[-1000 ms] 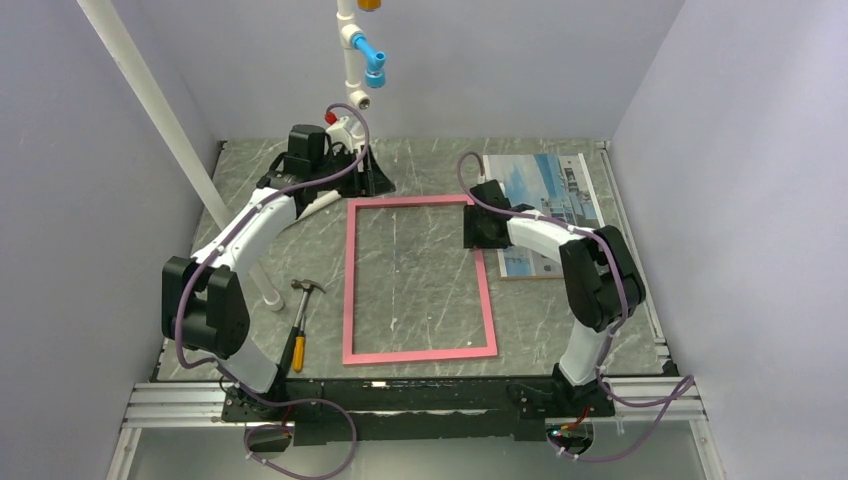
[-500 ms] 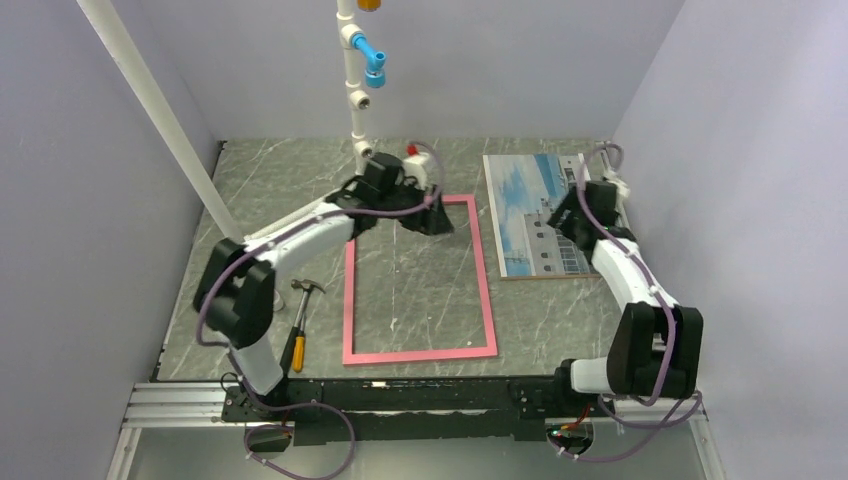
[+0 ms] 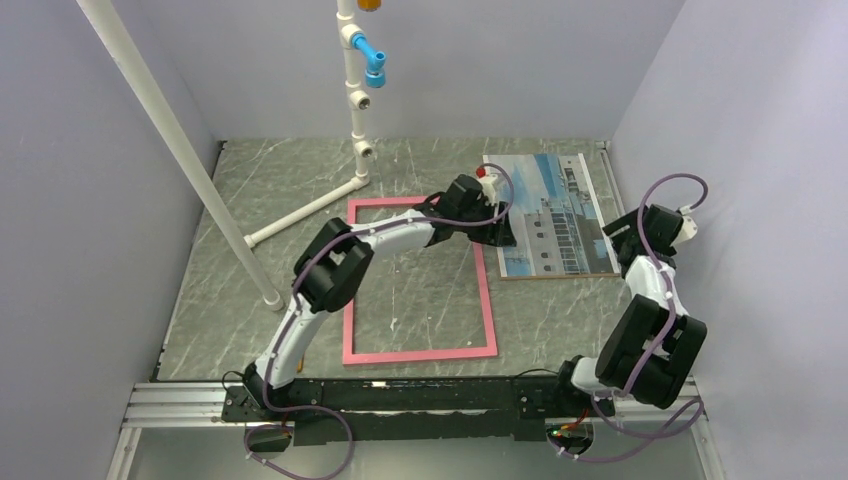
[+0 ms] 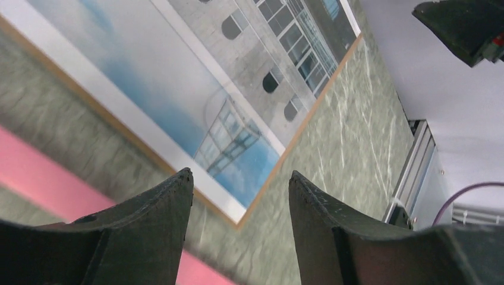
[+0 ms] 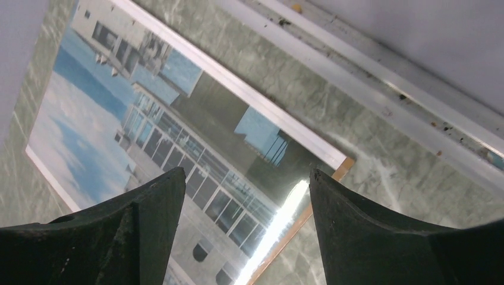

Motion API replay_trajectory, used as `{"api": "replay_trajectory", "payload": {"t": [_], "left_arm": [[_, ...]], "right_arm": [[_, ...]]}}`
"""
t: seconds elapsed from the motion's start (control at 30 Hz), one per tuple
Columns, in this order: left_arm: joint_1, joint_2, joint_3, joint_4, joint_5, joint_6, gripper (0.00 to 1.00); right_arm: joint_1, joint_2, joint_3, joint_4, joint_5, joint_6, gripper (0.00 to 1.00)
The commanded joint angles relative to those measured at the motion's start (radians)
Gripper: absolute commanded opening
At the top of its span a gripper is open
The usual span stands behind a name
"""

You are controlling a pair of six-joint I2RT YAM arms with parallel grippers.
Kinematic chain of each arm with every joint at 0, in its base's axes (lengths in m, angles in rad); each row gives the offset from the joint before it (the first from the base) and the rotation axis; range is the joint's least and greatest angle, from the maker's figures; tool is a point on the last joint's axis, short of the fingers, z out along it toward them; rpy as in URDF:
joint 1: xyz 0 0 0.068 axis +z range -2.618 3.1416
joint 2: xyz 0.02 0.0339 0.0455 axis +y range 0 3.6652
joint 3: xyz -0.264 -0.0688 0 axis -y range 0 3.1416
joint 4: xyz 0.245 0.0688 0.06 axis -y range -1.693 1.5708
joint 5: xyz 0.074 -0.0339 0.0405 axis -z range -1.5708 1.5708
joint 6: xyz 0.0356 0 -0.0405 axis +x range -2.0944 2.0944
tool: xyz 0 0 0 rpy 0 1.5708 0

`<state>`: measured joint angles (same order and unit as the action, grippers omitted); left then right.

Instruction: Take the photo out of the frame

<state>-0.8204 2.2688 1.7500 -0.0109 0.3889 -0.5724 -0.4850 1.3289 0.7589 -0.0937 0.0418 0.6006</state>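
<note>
**Photo out of frame, both grippers open at its edges**

The photo [image 3: 553, 212] lies flat on the far right of the marble-look table [image 3: 250, 200]. It is outside the pink frame [image 3: 420, 353] and just beside the frame's right rail. The print shows a building and blue sky with a white border. It sits on a brown backing board [image 5: 343, 162], of which only a thin rim shows around it.

The left gripper [image 4: 239, 177] reaches across the frame's far right corner to the photo's left edge. Its jaws are spread fairly wide and have hold of nothing. In the left wrist view, the photo's near left corner and the backing rim sit in the gap between the fingertips, with a strip of pink frame at lower left. I cannot tell whether the tips touch the paper.

The right gripper [image 5: 246, 173] is at the photo's right side, near the table's metal edge rail [image 5: 380, 101]. Its jaws are wide apart and empty. The photo's corner and the brown backing corner lie below the gap, with glare on the print.

The frame is flat on the table, with bare table showing inside it.
</note>
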Motion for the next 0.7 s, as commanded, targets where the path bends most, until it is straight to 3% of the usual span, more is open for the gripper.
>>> {"api": "replay_trajectory", "payload": {"t": [0.0, 0.27, 0.5, 0.67], "left_arm": [[-0.025, 0.086, 0.126, 0.036, -0.047, -0.087, 0.63], [-0.028, 0.185, 0.198, -0.027, -0.082, -0.176, 0.61], [-0.027, 0.22, 0.216, -0.105, -0.103, -0.219, 0.61], [-0.019, 0.252, 0.227, -0.156, -0.096, -0.267, 0.6]], "right_arm": [[-0.05, 0.045, -0.009, 0.125, -0.035, 0.016, 0.78], [-0.063, 0.229, 0.102, 0.109, -0.067, -0.106, 0.79], [-0.063, 0.288, 0.093, 0.135, -0.05, -0.126, 0.79], [-0.064, 0.353, 0.12, 0.118, -0.119, -0.124, 0.79]]}}
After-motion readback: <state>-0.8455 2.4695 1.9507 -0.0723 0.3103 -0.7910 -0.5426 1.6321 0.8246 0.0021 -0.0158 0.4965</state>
